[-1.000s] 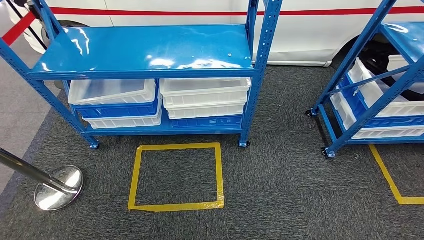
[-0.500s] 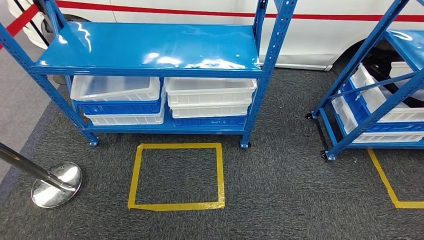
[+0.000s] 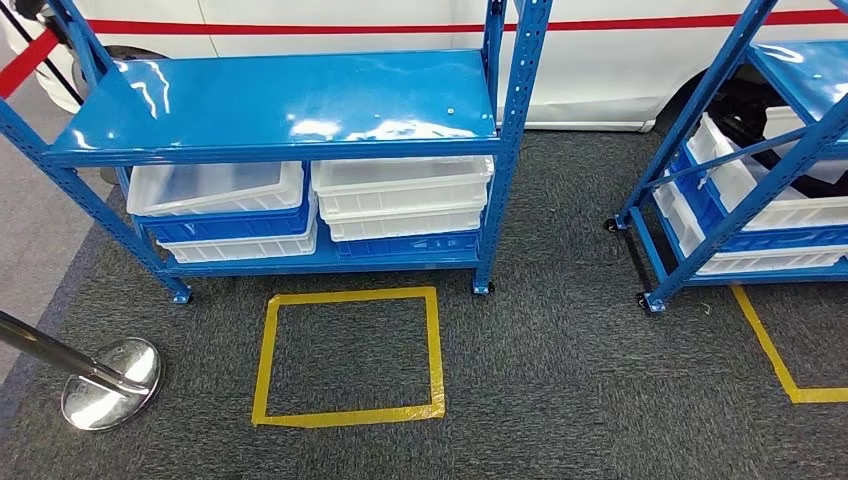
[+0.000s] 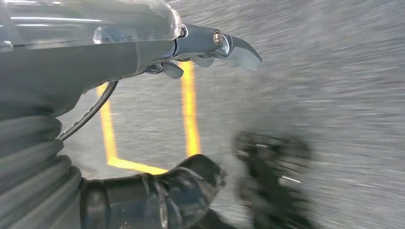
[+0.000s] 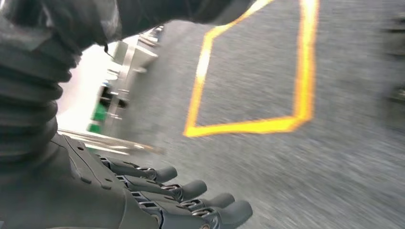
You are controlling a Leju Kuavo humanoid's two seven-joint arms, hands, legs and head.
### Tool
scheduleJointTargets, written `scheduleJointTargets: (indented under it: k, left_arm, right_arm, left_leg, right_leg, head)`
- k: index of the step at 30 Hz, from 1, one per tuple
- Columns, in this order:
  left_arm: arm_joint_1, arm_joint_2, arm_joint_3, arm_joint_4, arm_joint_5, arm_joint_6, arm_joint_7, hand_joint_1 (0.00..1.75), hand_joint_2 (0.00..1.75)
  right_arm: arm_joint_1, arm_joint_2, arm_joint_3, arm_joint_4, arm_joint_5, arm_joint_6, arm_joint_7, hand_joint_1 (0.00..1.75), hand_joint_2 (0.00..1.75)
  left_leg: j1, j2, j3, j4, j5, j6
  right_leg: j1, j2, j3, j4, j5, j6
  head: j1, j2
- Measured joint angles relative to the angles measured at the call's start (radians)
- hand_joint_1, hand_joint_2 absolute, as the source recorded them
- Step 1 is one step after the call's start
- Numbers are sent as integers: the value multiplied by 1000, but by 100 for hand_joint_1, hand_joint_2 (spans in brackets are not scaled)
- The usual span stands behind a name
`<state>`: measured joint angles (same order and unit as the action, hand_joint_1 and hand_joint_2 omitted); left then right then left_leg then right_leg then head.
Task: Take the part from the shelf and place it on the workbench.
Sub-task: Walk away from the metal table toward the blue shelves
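Blue steel shelf [image 3: 280,105], upper left and centre of the head view: glossy top board bare of goods, perforated uprights, small castors on dark grey carpet [image 3: 560,380]. Lower tier, left bay: stack of crates, a translucent white crate [image 3: 215,187] lying slightly tilted on a blue crate [image 3: 232,226], with another white one beneath. Lower tier, right bay: white crates [image 3: 403,195] stacked over a blue one. The task's part cannot be made out; whether any crate holds it cannot be told. Second blue shelf [image 3: 745,160], right edge of the frame, set at an angle, carrying white and blue crates of the same kind. Yellow tape square [image 3: 348,355] on the carpet, centre of the frame, just in front of the first shelf; a further yellow tape corner [image 3: 775,355] at lower right. Chrome barrier post base [image 3: 110,383], lower left, its pole running off the left edge. White vehicle body with red stripe [image 3: 620,70] along the top, behind both shelves. Left hand [image 4: 210,50], upper middle of the left wrist view: fingers extended and apart, holding nothing, above blurred carpet and yellow tape. Right hand [image 5: 186,200], lower left of the right wrist view: fingers extended side by side, holding nothing, above carpet and a yellow tape outline.
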<state>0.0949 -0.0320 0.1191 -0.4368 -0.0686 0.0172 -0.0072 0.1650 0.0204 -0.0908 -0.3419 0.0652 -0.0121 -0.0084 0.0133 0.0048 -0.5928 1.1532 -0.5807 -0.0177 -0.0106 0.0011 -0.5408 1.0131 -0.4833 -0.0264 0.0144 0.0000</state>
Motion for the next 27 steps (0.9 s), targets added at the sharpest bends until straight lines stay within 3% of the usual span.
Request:
scheduleJointTargets:
  k: [2,3,4,7,9,11,13,15,17,18,19,20,22,24,25,27]
  left_arm:
    - [37,3,-19,31,15,-3,4,0,0]
    - [56,4,-26,47,20,-5,5,0,0]
    - [77,5,-33,65,25,-6,5,0,0]
    - [127,11,-49,117,36,-8,5,0,0]
    - [136,15,-59,128,47,-9,6,0,0]
    - [105,17,-64,82,58,-11,5,0,0]
    - [43,17,-73,12,64,-13,3,0,0]
    - [-19,17,-81,-50,67,-15,2,0,0]
    - [-63,18,-83,-102,68,-15,2,0,0]
    - [-76,18,-83,-119,69,-15,3,0,0]
    - [-84,19,-83,-132,69,-15,3,0,0]
    - [-85,19,-84,-139,69,-15,4,0,0]
    - [-69,18,-89,-134,69,-15,4,0,0]
    - [-32,17,-96,-102,69,-15,5,0,0]
    - [-9,17,-98,-77,69,-15,6,0,0]
    - [42,17,-101,-21,69,-15,7,0,87]
  right_arm:
    - [-29,-2,13,-34,-14,3,0,0,0]
    - [-45,-2,19,-53,-18,4,1,0,0]
    - [-62,-2,24,-73,-22,4,1,0,0]
    - [-105,-3,36,-134,-32,5,2,0,0]
    - [-111,-6,44,-149,-42,6,2,0,0]
    - [-81,-9,51,-104,-54,6,5,0,0]
    - [-22,-11,56,-36,-61,6,10,0,87]
    - [43,-13,62,26,-62,7,12,0,175]
    - [91,-14,65,80,-62,7,12,0,175]
    - [108,-15,66,98,-62,7,13,0,175]
    - [117,-16,66,111,-62,7,13,0,175]
    - [121,-18,66,117,-62,6,13,0,175]
    - [106,-20,66,108,-62,6,12,0,175]
    - [69,-21,67,74,-62,6,9,0,175]
    - [45,-22,69,48,-62,6,8,0,175]
    - [-8,-21,72,-12,-62,7,6,0,175]
  left_leg:
    - [0,-1,-60,118,-48,-5]
    - [0,-1,-72,139,-46,-6]
    - [1,-1,-65,120,-24,-6]
    - [-1,1,25,-68,70,3]
    - [-5,5,55,-121,88,16]
    - [-5,-4,55,-126,94,31]
    - [-1,-22,56,-139,102,46]
    - [3,-32,57,-145,106,54]
    - [2,-34,56,-144,105,54]
    - [2,-33,55,-143,104,53]
    - [1,-32,56,-143,103,52]
    - [1,-32,57,-143,102,50]
    - [2,-30,62,-144,99,46]
    - [1,-26,64,-146,95,37]
    - [1,-23,66,-148,94,31]
    - [0,-17,71,-152,93,19]
  right_leg:
    - [3,0,-1,1,-1,-3]
    - [3,0,-1,3,-2,-3]
    - [4,-1,0,4,-4,-1]
    - [5,0,0,13,-14,10]
    - [8,3,-5,16,-19,20]
    - [10,-6,-1,13,-21,32]
    - [8,-13,-3,38,-42,42]
    - [4,-6,-52,137,-101,49]
    - [1,-2,-124,265,-157,54]
    - [1,-2,-145,297,-161,56]
    - [0,-2,-147,292,-144,56]
    - [-1,-2,-130,253,-113,54]
    - [0,-4,-59,111,-39,45]
    - [6,-6,-10,19,-4,34]
    - [10,-6,-5,10,-3,30]
    - [10,-1,-1,4,2,20]
  head:
    - [0,0]
    - [0,0]
    - [0,0]
    - [0,0]
    - [1,0]
    - [1,0]
    - [2,0]
    - [3,0]
    - [4,0]
    - [4,0]
    - [4,0]
    - [4,0]
    - [3,0]
    - [3,0]
    - [3,0]
    - [3,0]
